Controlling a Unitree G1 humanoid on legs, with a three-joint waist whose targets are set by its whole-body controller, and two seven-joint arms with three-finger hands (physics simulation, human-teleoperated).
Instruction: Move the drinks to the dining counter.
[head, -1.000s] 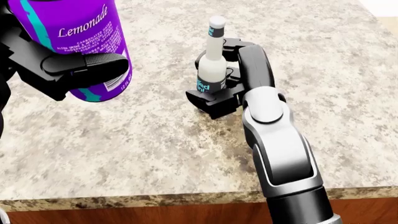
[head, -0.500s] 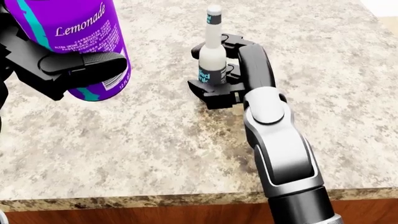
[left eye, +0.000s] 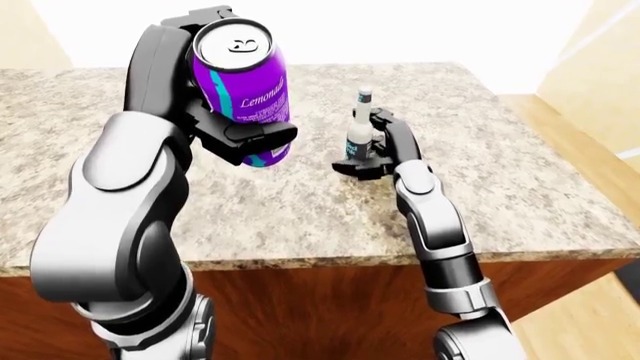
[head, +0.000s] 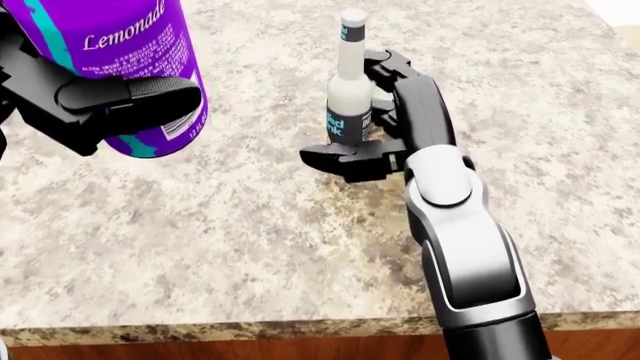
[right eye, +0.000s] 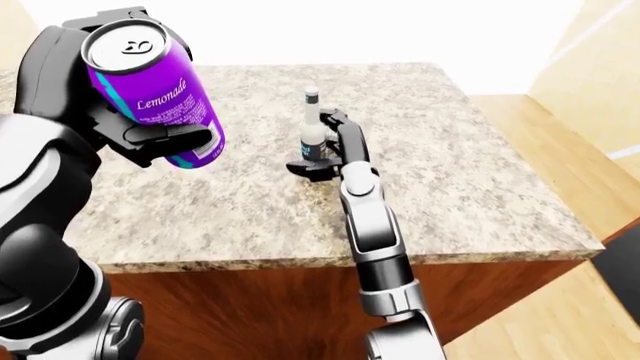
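Observation:
A purple lemonade can (head: 120, 67) is held in my left hand (head: 112, 105), whose fingers close round it, high above the speckled stone counter (head: 200, 240) at the head view's upper left. A small white bottle (head: 348, 97) with a dark label stands upright on the counter in the middle. My right hand (head: 368, 124) is at the bottle: its thumb (head: 340, 161) is spread out below the bottle's base and its fingers (head: 385, 71) stand to the bottle's right. The hand looks open about the bottle.
The counter's near edge (head: 250, 326) runs along the bottom of the head view, with a wooden front below it. In the left-eye view the counter ends at the right, with wooden floor (left eye: 590, 172) beyond.
My right hand's fingers have loosened from round the bottle, the thumb spreading out below it. The bottle stands a little further up and right. The can has risen slightly.

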